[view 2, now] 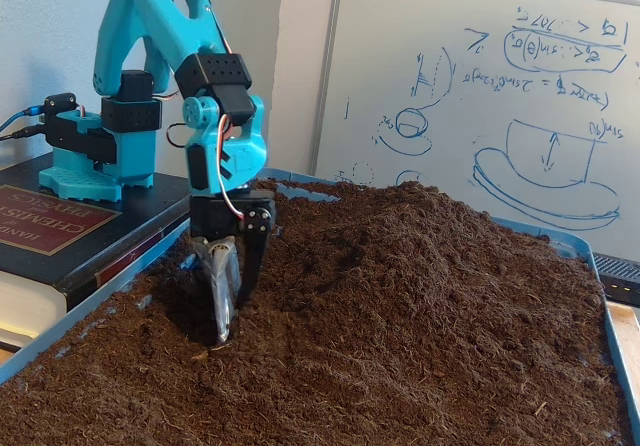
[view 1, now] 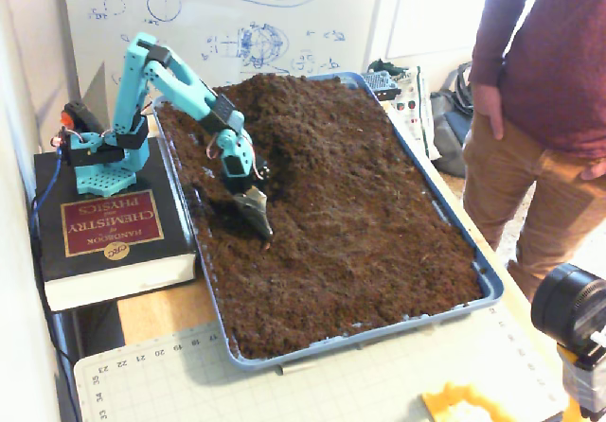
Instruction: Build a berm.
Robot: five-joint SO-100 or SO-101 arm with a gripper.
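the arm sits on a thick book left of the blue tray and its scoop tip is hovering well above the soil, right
Not quite: the gripper has its scoop tip dug into the soil, not hovering, as a fixed view shows. The arm does sit on the thick book left of the blue tray.
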